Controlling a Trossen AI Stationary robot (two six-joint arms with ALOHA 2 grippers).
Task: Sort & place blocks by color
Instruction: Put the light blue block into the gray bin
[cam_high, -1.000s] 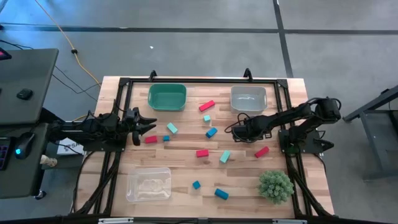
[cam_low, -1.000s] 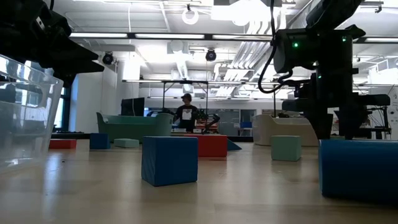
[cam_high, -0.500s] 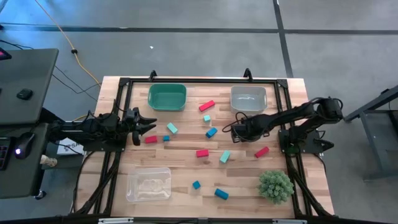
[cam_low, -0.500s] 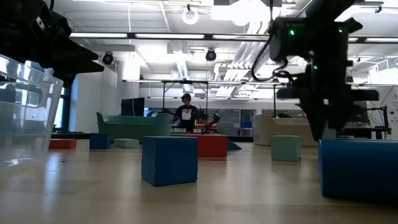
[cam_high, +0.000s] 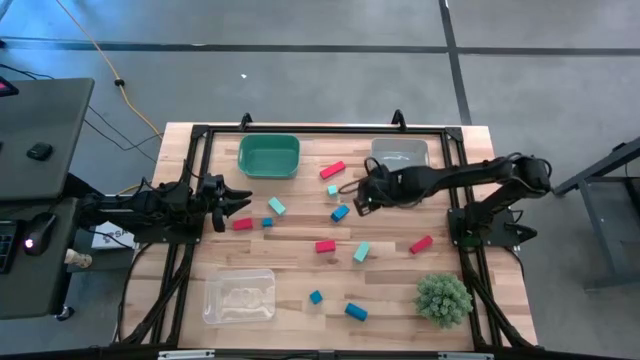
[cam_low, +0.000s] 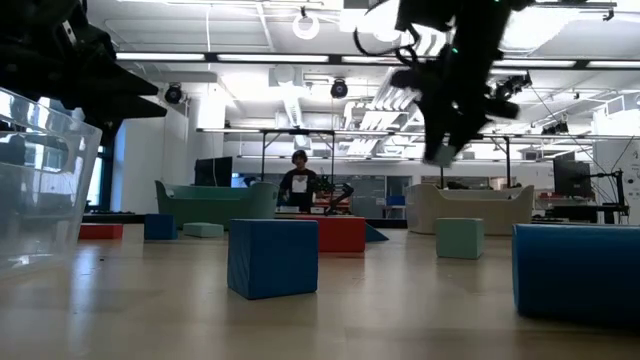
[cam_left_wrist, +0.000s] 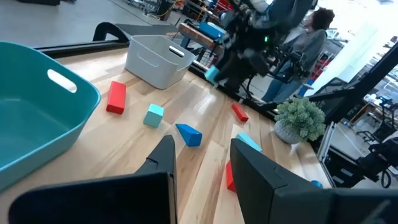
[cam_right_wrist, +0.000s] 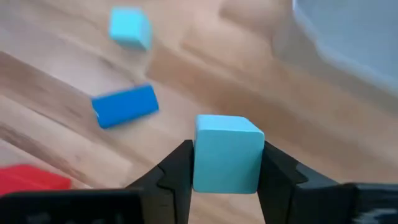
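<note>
While blocks (cam_high: 324, 246) dot the wooden table (cam_high: 290, 300), right hand (cam_right_wrist: 226, 163) grips a teal cube (cam_right_wrist: 226, 153), left hand (cam_left_wrist: 200, 163) open.

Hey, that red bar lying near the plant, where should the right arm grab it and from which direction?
Grip the red bar across its narrow width at mid-length, coming straight down. It lies flat and diagonal with bare wood all round, so turn the pincer square to its long sides.

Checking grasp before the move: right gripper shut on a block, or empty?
Shut on a light teal cube: the right gripper pinches it on both sides, lifted clear of the table.
</note>
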